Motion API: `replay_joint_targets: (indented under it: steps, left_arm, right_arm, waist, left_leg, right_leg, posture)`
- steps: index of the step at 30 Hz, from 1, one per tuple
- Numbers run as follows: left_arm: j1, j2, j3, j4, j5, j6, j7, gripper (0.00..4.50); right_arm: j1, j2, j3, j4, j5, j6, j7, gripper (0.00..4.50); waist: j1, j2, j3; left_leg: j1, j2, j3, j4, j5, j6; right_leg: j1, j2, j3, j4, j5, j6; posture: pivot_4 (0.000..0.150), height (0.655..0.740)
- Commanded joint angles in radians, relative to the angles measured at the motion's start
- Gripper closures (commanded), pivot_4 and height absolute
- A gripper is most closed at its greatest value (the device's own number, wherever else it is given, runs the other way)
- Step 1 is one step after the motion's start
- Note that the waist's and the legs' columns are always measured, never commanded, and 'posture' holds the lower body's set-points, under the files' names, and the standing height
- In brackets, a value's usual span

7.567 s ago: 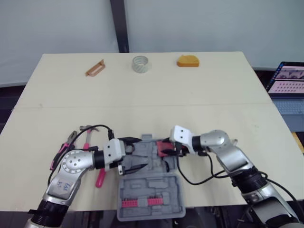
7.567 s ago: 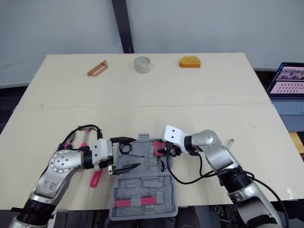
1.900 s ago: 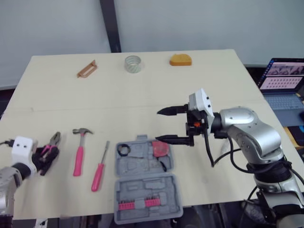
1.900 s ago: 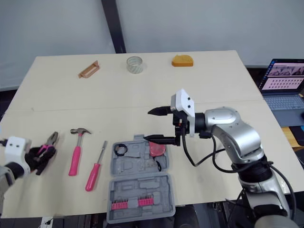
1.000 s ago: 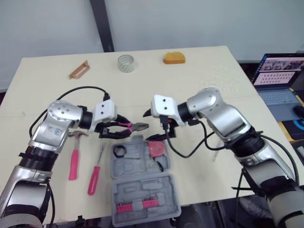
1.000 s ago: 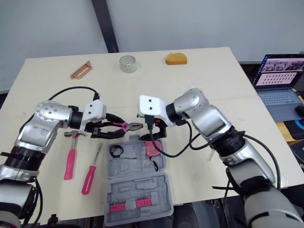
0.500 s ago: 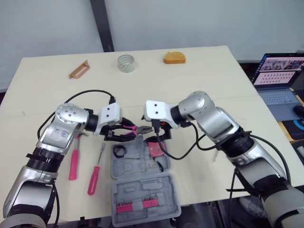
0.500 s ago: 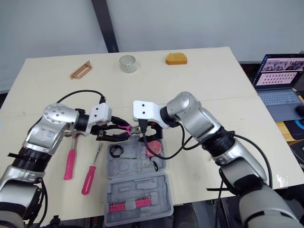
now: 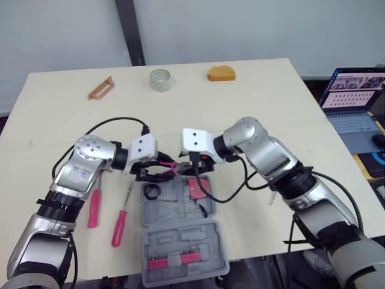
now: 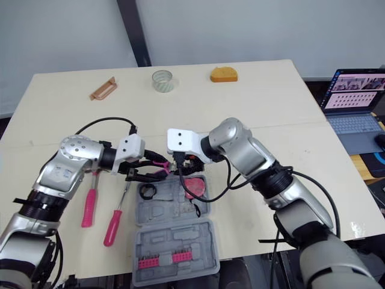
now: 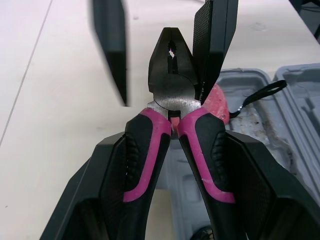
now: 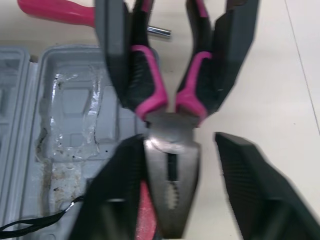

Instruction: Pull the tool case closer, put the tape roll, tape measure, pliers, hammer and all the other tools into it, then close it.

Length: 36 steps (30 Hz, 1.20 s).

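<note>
The pliers [image 9: 170, 168], pink-handled, hang just above the far edge of the open grey tool case [image 9: 180, 238]. My left gripper [image 9: 154, 171] is shut on their handles [image 11: 150, 150]. From the other side my right gripper [image 9: 191, 171] stands open around the pliers' steel head [image 12: 170, 185]; one of its fingers [image 11: 215, 40] lies against the head, the other [image 11: 112, 50] is apart. A red tape measure [image 9: 198, 186] lies in the case. The pink hammer [image 9: 94, 201] and screwdriver [image 9: 121, 215] lie left of the case. The tape roll [image 9: 160, 79] sits at the far edge.
An orange object [image 9: 221, 73] and a brown bracket-like piece [image 9: 100, 88] lie along the table's far edge. A laptop [image 9: 355, 96] stands off the table to the right. Pink bits [image 9: 168, 259] sit in the case's near half.
The left gripper has brought the pliers from the table's left over to the case. In the last half second the right gripper closed in, its fingers now on both sides of the pliers' head.
</note>
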Motion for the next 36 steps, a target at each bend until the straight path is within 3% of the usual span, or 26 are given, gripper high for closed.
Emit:
replay_joint_targets:
  steps: [1,12,14,17,26,31,36]
  left_arm:
    - [-0.016,-0.010,0.024,-0.037,-0.019,-0.003,-0.002,2.10]
    - [-0.016,-0.017,0.009,-0.040,-0.008,-0.011,-0.003,2.10]
    - [-0.007,-0.014,0.010,-0.044,0.003,-0.035,0.001,1.06]
    - [0.029,0.004,0.039,-0.081,-0.021,-0.041,-0.005,0.00]
    - [0.415,0.138,0.341,-0.234,-0.162,-0.132,-0.032,0.00]
    - [0.614,0.148,0.516,-0.283,-0.236,-0.133,-0.031,0.00]
    - [0.794,0.132,0.610,-0.309,-0.233,-0.200,-0.038,0.00]
  right_arm:
    - [-0.009,0.003,-0.011,-0.025,-0.004,-0.016,0.009,3.54]
    - [-0.002,0.001,-0.019,-0.018,-0.004,-0.030,0.003,3.53]
    - [0.007,-0.003,-0.028,-0.020,-0.003,-0.048,-0.003,3.53]
    - [0.033,-0.015,-0.051,-0.048,0.007,-0.080,-0.011,3.53]
    - [0.232,-0.115,-0.076,-0.217,-0.008,-0.198,-0.025,3.53]
    - [0.284,-0.121,-0.070,-0.286,-0.011,-0.184,-0.025,3.53]
    - [0.321,-0.129,-0.039,-0.330,-0.026,-0.155,-0.014,3.53]
  waist:
    - [0.000,0.000,0.000]
    - [0.000,0.000,0.000]
    - [0.000,0.000,0.000]
    - [0.000,0.000,0.000]
    - [-0.014,0.000,0.000]
    - [-0.011,0.000,0.000]
    - [0.001,0.000,0.000]
  left_leg:
    - [0.000,0.000,0.000,0.000,0.000,0.000]
    - [0.000,0.000,0.000,0.001,0.000,0.000]
    - [0.000,0.000,0.000,0.001,0.000,0.000]
    - [0.000,0.000,0.000,0.001,0.000,0.000]
    - [0.001,0.000,0.000,-0.001,0.000,0.000]
    - [0.000,0.000,0.000,0.000,0.000,0.000]
    - [0.001,0.000,0.000,-0.001,0.000,0.000]
  right_leg:
    - [0.000,0.000,0.000,0.000,0.000,0.000]
    - [0.000,0.000,0.000,0.001,0.000,0.000]
    - [0.000,0.000,0.000,0.001,0.000,0.000]
    - [0.000,0.000,0.000,0.001,0.000,0.000]
    - [-0.002,0.000,0.000,0.002,0.000,0.000]
    - [-0.002,-0.001,0.000,0.003,0.000,-0.001]
    - [-0.002,-0.001,0.000,0.002,0.000,-0.001]
  posture:
    - [0.150,0.7400]
    - [0.150,0.7400]
    - [0.150,0.7400]
    - [0.150,0.7400]
    - [0.150,0.7400]
    - [0.150,0.7400]
    - [0.150,0.7400]
